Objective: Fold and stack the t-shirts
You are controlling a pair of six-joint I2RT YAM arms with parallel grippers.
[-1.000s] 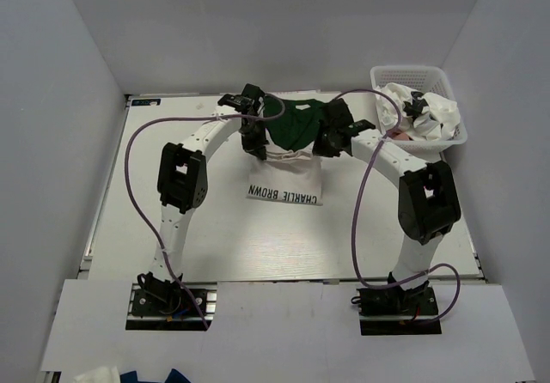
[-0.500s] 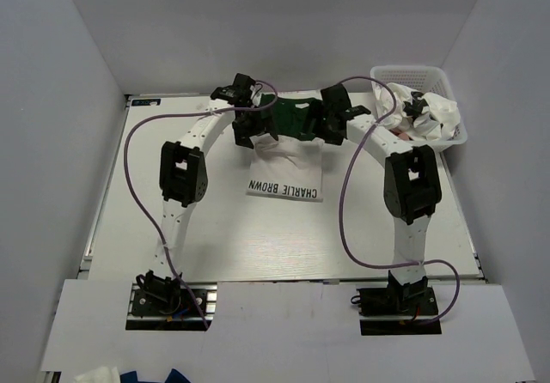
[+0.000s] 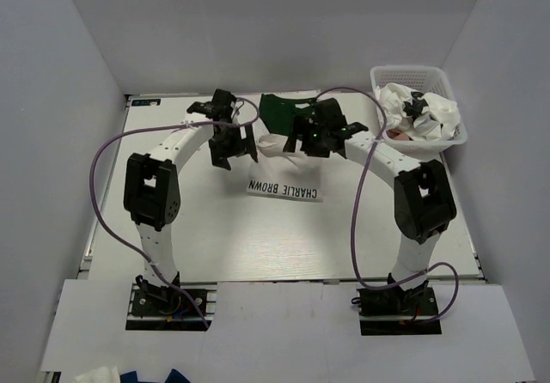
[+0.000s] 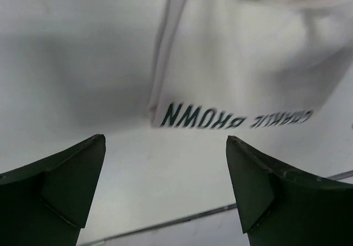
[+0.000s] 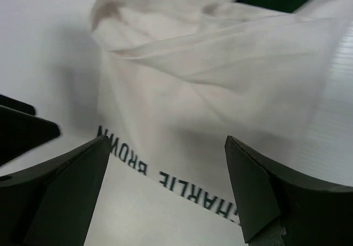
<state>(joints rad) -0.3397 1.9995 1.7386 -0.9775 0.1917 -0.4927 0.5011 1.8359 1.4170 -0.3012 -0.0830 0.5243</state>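
Both pairs of fingers are spread wide and grasp nothing: left gripper [image 4: 165, 141] and right gripper [image 5: 164, 142] hover over the white CHARLIE BROWN t-shirt [image 3: 288, 179] lying mid-table [image 3: 172, 228], with the dark green t-shirt [image 3: 279, 108] at its far end (other t-shirts [image 3: 434, 112] fill the lattice basket [image 3: 419, 72]).

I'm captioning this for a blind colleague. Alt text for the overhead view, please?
Two robot arms hold the left tool and right tool open above a white t-shirt printed CHARLIE BROWN on a white table. A dark green t-shirt lies at its far edge, and a white basket of crumpled cloth sits at the far right corner.
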